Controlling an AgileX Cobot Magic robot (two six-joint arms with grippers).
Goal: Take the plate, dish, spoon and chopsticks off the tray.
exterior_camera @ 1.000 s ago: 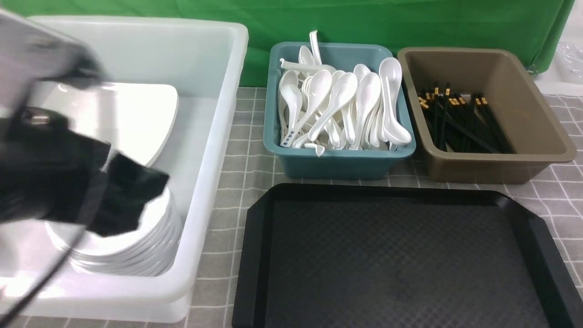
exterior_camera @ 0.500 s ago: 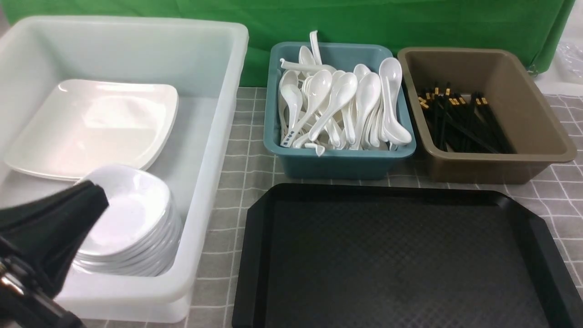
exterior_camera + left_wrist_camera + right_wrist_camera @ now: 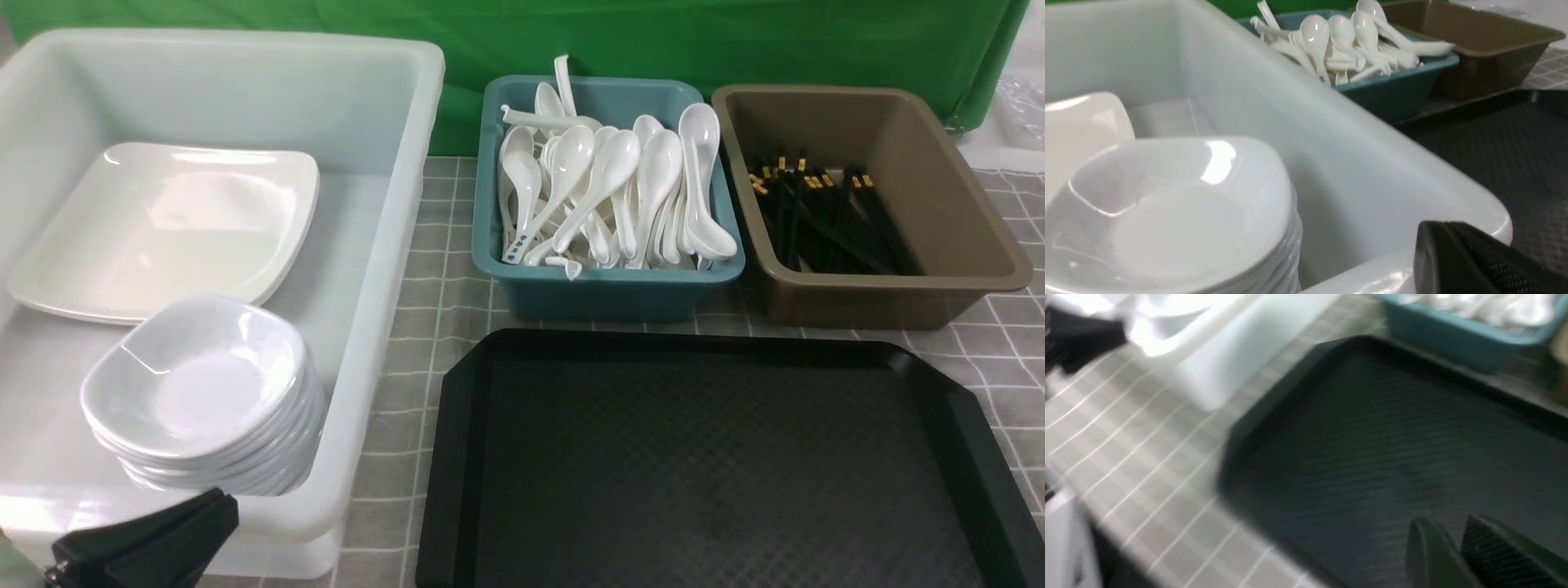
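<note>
Checked cloth (image 3: 424, 327): dish (image 3: 192, 384) just beyond left end effector (image 3: 155, 543), seemingly closed.

Bare black tray (image 3: 718, 457); plate (image 3: 175, 224) binned

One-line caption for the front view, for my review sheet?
Black tray bare; plate and stacked dishes in white tub, spoons and chopsticks binned.

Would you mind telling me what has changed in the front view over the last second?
The left tool came down from above the white tub to its near edge and shut, empty. The stacked dishes, plate, spoons, chopsticks and bare tray stayed put.
</note>
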